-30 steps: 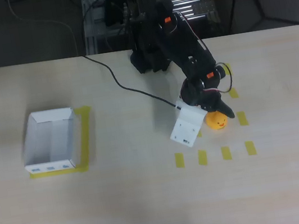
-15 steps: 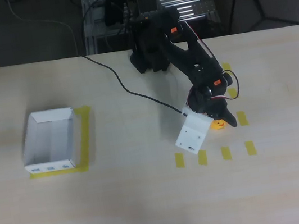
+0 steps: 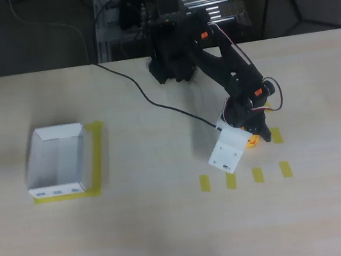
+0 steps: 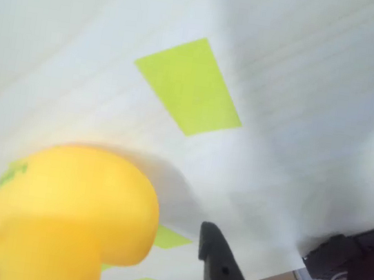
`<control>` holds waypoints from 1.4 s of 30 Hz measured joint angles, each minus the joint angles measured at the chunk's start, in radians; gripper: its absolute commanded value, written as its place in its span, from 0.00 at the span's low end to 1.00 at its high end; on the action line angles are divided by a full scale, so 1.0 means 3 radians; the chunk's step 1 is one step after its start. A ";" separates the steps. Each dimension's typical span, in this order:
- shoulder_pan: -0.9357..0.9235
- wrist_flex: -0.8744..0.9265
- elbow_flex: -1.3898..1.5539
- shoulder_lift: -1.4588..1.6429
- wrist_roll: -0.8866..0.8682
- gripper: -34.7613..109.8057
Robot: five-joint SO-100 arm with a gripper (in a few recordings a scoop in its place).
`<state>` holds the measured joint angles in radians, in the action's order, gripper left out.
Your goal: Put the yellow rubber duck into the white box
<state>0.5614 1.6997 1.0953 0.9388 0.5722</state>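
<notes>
Black arm links reach from the base at the table's far edge down to the gripper (image 3: 254, 138), lowered over the yellow rubber duck (image 3: 251, 140) among yellow tape strips (image 3: 285, 169). Its fingers do not grip the duck yet. White box (image 3: 33, 164) sits well apart, left.

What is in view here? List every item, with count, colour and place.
duck: one, yellow, on the table right of centre, partly under the arm; close up in the wrist view.
box: one, white, open-topped, left side of the table, on a yellow tape outline.
tape strips: several, yellow, around the duck.
cable: one, black, from the table's far edge to the arm's white plate.
table: one, pale wood.
arm: one, black, with a white plate; its gripper is over the duck, jaws open.
</notes>
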 measured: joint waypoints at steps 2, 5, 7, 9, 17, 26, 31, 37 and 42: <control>0.0000 0.0000 -0.0026 0.0000 -0.0015 0.37; 0.0000 0.0000 -0.0087 -0.0015 -0.0061 0.33; 0.0000 0.0000 -0.0148 -0.0066 -0.0077 0.31; 0.0005 0.0000 -0.0205 -0.0072 -0.0082 0.29; 0.0061 0.0036 -0.0378 -0.0133 -0.0184 0.24; -0.0307 0.0005 -0.0767 0.0056 -0.0491 0.24; -0.0654 0.0010 -0.0782 0.0936 -0.0716 0.24; -0.1350 0.0046 -0.0854 0.2122 -0.0941 0.24; -0.2342 -0.0097 -0.1064 0.2541 -0.1058 0.24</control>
<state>-0.1411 1.6705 0.7762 1.7012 0.2546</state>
